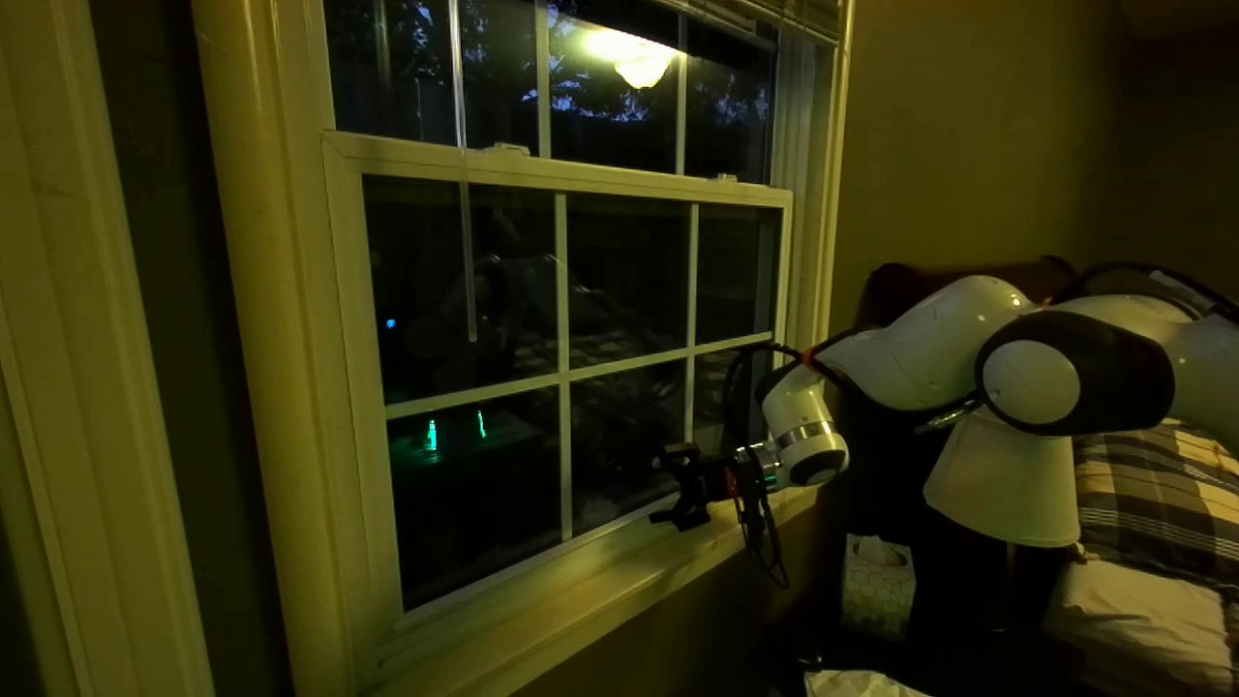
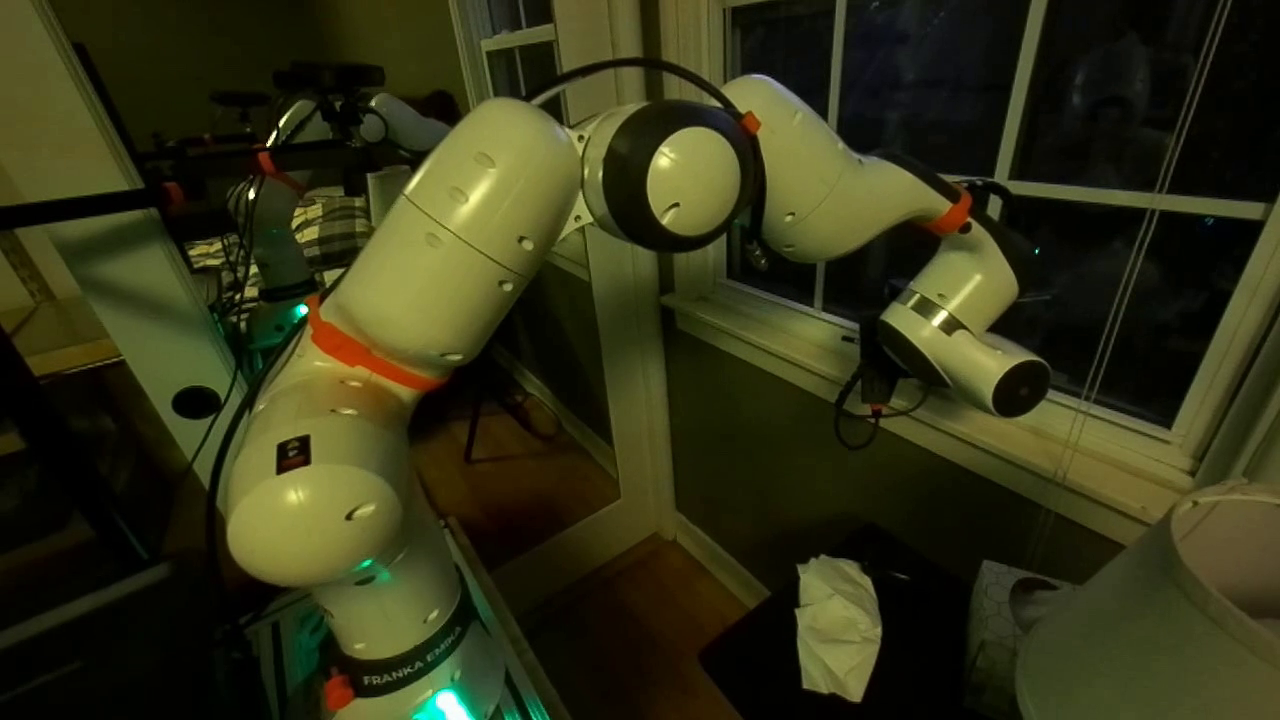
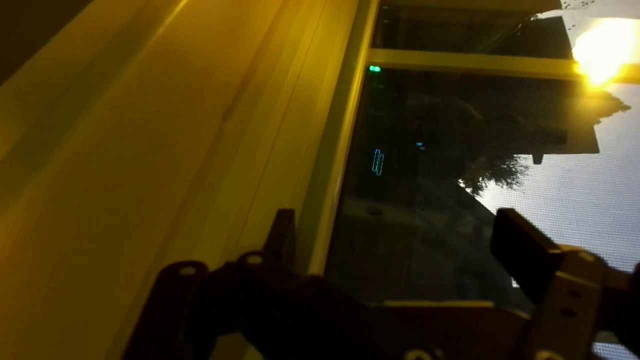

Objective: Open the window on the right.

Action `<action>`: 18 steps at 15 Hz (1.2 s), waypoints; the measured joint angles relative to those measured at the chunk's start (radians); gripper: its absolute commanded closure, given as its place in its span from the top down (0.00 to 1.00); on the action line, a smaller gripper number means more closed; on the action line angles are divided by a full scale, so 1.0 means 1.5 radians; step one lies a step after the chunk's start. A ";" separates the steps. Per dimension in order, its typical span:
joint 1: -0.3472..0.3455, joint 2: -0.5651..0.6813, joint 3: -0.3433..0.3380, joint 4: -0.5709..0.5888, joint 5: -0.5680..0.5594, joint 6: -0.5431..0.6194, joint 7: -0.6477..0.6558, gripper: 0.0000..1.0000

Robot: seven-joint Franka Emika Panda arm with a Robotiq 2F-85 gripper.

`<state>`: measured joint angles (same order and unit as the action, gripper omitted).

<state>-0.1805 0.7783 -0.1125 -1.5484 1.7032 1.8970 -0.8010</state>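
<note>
The window (image 1: 561, 290) is large, with a cream-white frame and dark panes in a grid. It also shows in an exterior view (image 2: 1100, 192) and in the wrist view (image 3: 475, 60). Its lower sash is down at the sill. My gripper (image 1: 662, 491) is open and empty, level with the lower right panes, just above the sill. In the wrist view the gripper (image 3: 395, 215) has its left finger over the cream bottom rail and sill and its right finger over the glass. Whether a finger touches the window I cannot tell. In an exterior view the gripper (image 2: 868, 350) is mostly hidden behind the wrist.
The sill (image 1: 600, 586) juts out below the gripper. A lamp (image 2: 1110, 620), a tissue box (image 1: 879, 586) and crumpled white paper (image 2: 838, 625) stand below the window. Blind cords (image 2: 1133, 260) and a clear wand (image 1: 467, 261) hang before the glass. A bed (image 1: 1162, 484) is behind the arm.
</note>
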 measured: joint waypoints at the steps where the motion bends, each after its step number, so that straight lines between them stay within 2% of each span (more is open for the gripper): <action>1: -0.003 0.000 0.003 0.000 0.001 -0.002 0.000 1.00; 10: -0.016 -0.004 0.013 -0.010 0.020 -0.017 -0.011 1.00; 18: -0.009 -0.037 0.013 -0.054 0.020 0.006 -0.088 1.00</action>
<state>-0.1945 0.7229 -0.0935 -1.6292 1.7327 1.9058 -0.9333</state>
